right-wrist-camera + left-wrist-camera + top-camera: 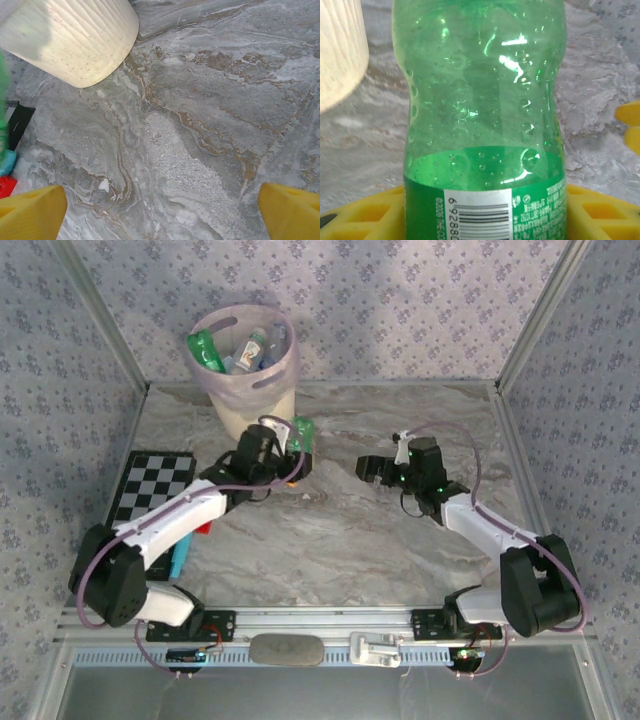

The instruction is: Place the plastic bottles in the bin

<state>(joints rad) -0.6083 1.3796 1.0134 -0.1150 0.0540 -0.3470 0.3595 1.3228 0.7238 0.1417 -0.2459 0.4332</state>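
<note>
**Fig.** L claw [296,445] was closed partway on a green bottle [480,125]. Its yellow pads [385,202] pressed both sides at the label band, w/ the barcode facing the wrist cam. The bottle sat just right of the pink bin [228,380], beside its cream lower half, over the back middle of the marble counter [210,125]. It hung clear of the counter. Several other bottles [207,348] lay inside the bin. R claw [160,215] stood fully open and empty over bare counter, right of centre and well apart from the bottle.

Handling (judged): thin green plastic w/ no liquid seen, only droplets inside, so prob. very light. Walls were likely to dent under a hard squeeze, and the glossy surface looked slippery. The body narrowed to a waist above the label, which gave a shoulder vs. slip. Best hold: across the body on the label band, moderate force, w/ neck & cap end left free for tipping over the bin rim.
</note>
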